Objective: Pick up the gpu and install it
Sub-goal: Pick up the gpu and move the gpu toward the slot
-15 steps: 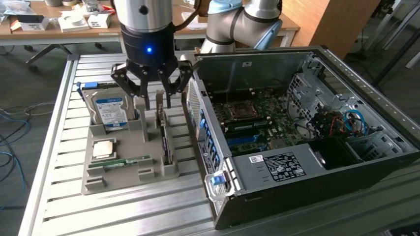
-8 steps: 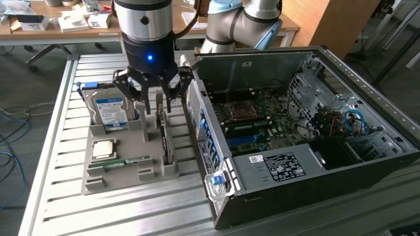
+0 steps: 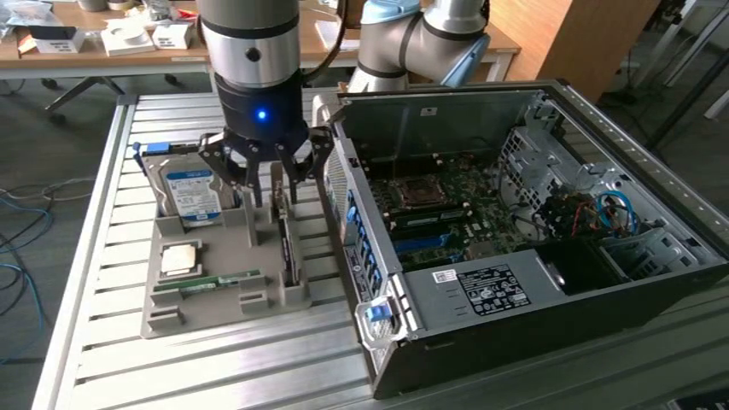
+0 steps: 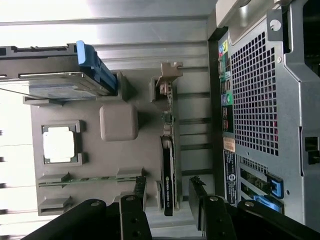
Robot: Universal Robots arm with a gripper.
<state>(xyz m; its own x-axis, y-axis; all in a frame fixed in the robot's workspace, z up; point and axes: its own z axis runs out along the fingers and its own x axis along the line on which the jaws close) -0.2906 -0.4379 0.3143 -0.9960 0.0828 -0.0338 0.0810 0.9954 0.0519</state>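
Thin dark circuit-board gpu (image 3: 288, 254) stands edgewise in grey tray (image 3: 225, 246), long axis 12-to-6 o'clock in exterior view. Tool (image 3: 268, 198) hangs directly above, spread wide, straddling it.

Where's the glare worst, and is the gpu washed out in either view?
Wrist view: table slats beyond the hard drive blow out to white; gpu dark, not washed out. Exterior view: even light, no glare on the gpu; computer case shaded inside.

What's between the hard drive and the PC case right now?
The gpu, standing on edge in the grey tray, with the open hand straddling one end of it. Both the exterior view and the wrist view show it.
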